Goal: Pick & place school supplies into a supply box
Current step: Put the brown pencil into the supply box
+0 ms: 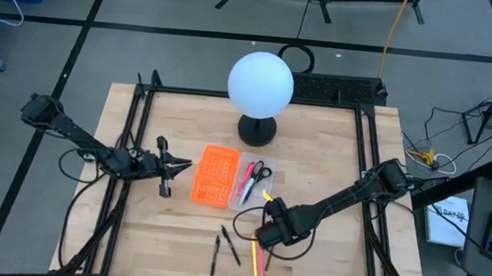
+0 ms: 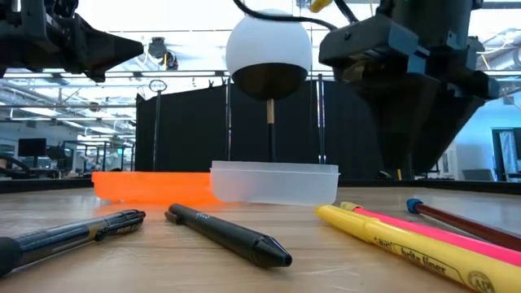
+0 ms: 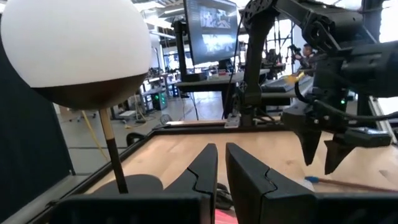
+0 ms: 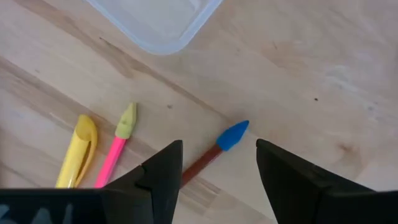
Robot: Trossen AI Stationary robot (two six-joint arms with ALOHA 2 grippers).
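High view: Because several supplies are left on the bare wooden surface (image 1: 333, 163), the right gripper (image 1: 266, 233) hangs low at lower centre of the frame, just below the supply box (image 1: 242, 200), above the pink pen (image 1: 252, 259) and yellow highlighter (image 1: 261, 263). The scissors (image 1: 259, 170) and a red pen (image 1: 248, 181) already lie in the box, next to the orange perforated panel (image 1: 212, 174). Two black pens (image 1: 224, 245) lie at bottom centre. The left gripper (image 1: 169, 165) waits left of the panel, well away from the loose supplies.

Low view: While the box (image 2: 275, 182) sits mid-frame in front of the white globe lamp (image 2: 268, 50), the black pens (image 2: 228, 234) lie in the foreground at left, the highlighter (image 2: 415, 252), pink pen (image 2: 440, 232) and brown pencil (image 2: 468, 220) at right. The right arm's dark body fills the upper right, poised over that right-hand group, likely to pick from it.

Left wrist view: With its jaws nearly together and holding nothing, the left gripper (image 3: 221, 168) points across the surface towards the right gripper (image 3: 323, 149) at right of frame.

Right wrist view: Since its jaws stand wide apart and empty, the right gripper (image 4: 217, 165) frames the blue cap of the brown pencil (image 4: 208, 158) at lower centre; that looks like the chosen target. The highlighter (image 4: 76, 152) and pink pen (image 4: 115, 155) lie at lower left, the box corner (image 4: 161, 37) at top.
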